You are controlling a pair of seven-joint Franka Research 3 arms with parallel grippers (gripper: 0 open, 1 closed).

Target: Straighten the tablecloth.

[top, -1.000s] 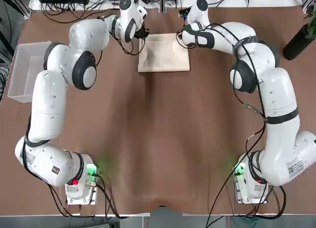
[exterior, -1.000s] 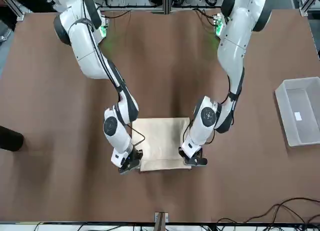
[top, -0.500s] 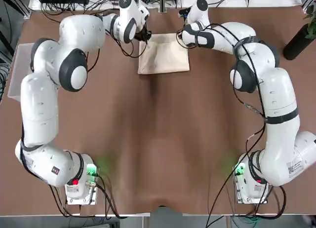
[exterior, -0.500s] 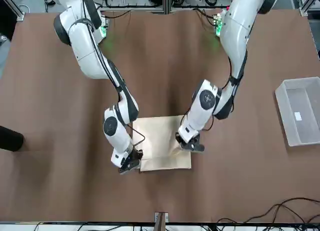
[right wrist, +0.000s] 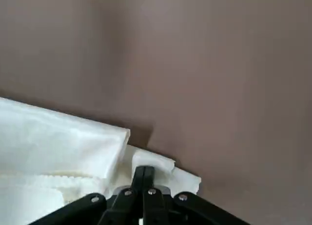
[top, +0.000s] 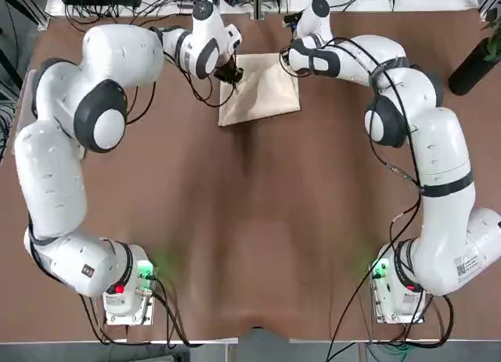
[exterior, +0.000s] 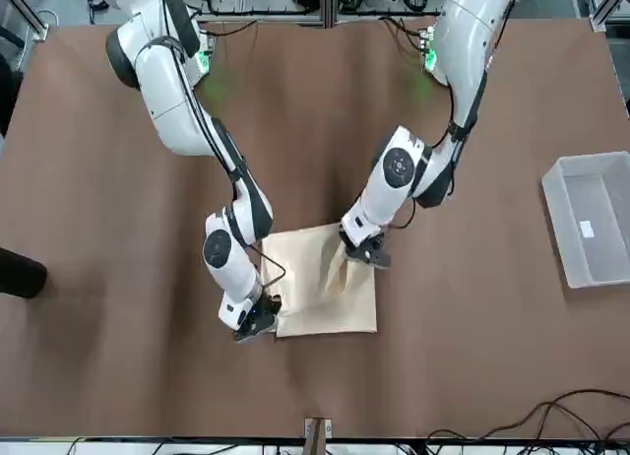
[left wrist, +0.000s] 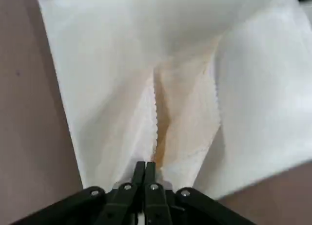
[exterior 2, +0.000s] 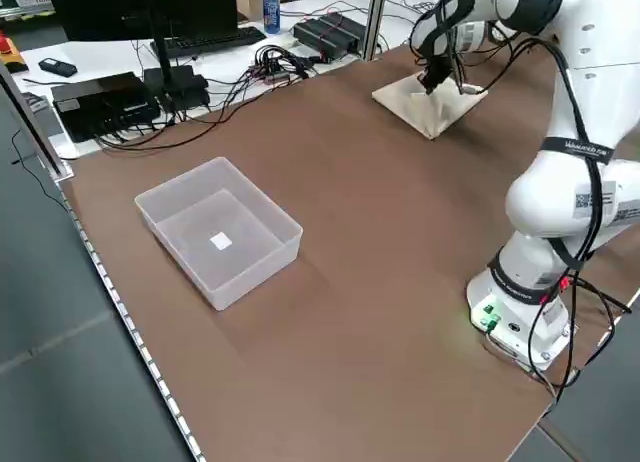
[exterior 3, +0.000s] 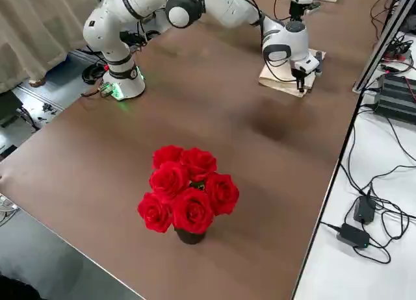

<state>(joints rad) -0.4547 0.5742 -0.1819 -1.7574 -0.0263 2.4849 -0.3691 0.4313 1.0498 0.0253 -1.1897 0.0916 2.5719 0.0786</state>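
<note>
The left gripper (top: pixel 236 81) is at the left part of the cloth (top: pixel 270 89), its fingers clenched on a raised fold. The cloth lies at the far middle of the brown-covered table (top: pixel 250 221), cream-coloured and folded into layers, with a pale tan inner layer showing between lifted folds and a finely scalloped edge. The right gripper (exterior: pixel 258 329) is at the cloth's far right corner, fingers clenched on its edge.

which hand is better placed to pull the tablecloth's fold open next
Left, I'd say: the left hand pinches a raised fold of the tablecloth. The right hand grips near its far corner, so probably suits anchoring.
</note>
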